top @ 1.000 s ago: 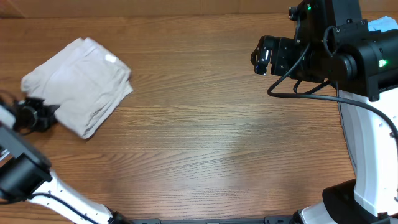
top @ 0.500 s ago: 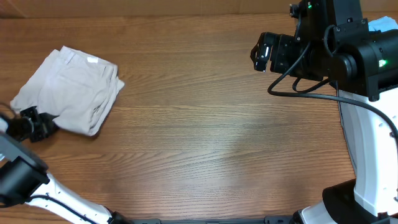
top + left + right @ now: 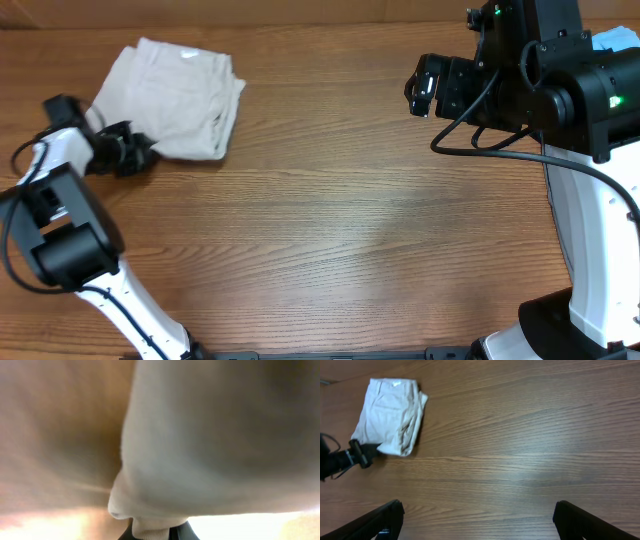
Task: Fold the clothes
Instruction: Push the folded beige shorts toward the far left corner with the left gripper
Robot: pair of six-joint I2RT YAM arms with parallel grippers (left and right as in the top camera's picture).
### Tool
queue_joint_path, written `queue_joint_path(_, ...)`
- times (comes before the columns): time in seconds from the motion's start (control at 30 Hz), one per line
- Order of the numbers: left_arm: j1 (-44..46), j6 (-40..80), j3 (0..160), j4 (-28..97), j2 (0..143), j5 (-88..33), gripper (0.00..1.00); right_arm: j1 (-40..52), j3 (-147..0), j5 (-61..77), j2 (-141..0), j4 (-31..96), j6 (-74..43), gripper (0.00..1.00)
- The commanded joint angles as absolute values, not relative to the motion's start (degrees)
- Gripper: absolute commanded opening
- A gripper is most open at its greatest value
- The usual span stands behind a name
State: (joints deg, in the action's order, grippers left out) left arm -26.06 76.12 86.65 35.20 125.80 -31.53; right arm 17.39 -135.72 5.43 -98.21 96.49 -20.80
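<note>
Bench [image 3: 350, 230]: brown wood grain.
Clothes [image 3: 175, 100]: folded beige bundle at far-left corner. Half a second ago it lay by left edge; now dragged toward far edge and turned. Still being repositioned, folding likely near done.
Left hand [image 3: 135, 155]: clamped on bundle's near-left corner.
Right hand [image 3: 477, 507]: fingers apart, empty, raised near far-right corner.
White tag [image 3: 187, 55]: no writing legible.

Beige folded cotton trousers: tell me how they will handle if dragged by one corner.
The beige folded cotton trousers will probably be floppy: soft, rumpled layers, so the fold may slip open. They likely slide easily on the smooth wooden table. Held at one corner by the left end effector, they would likely sag.
</note>
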Motion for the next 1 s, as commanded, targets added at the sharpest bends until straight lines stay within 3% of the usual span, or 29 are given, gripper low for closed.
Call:
queue_joint_path(0.0,-21.26,79.09,86.28,34.00,126.65,-29.36,0.04,17.63,-135.68,4.12,-97.41,96.77,-20.99,1.00)
queue_joint_path(0.23,-25.50,74.91,86.28,38.48,126.63,-26.44,0.04,17.63,-135.68,3.01,-97.41,97.03,-20.80,1.00)
queue_joint_path(0.8,-54.13,66.81,86.28,44.51,126.63,-26.81,0.04,17.63,-135.68,2.42,-97.43,95.57,-21.02,1.00)
queue_joint_path(0.97,-53.84,66.22,86.28,43.51,126.63,-27.24,0.04,17.63,-135.68,2.42,-97.51,94.94,-21.21,1.00)
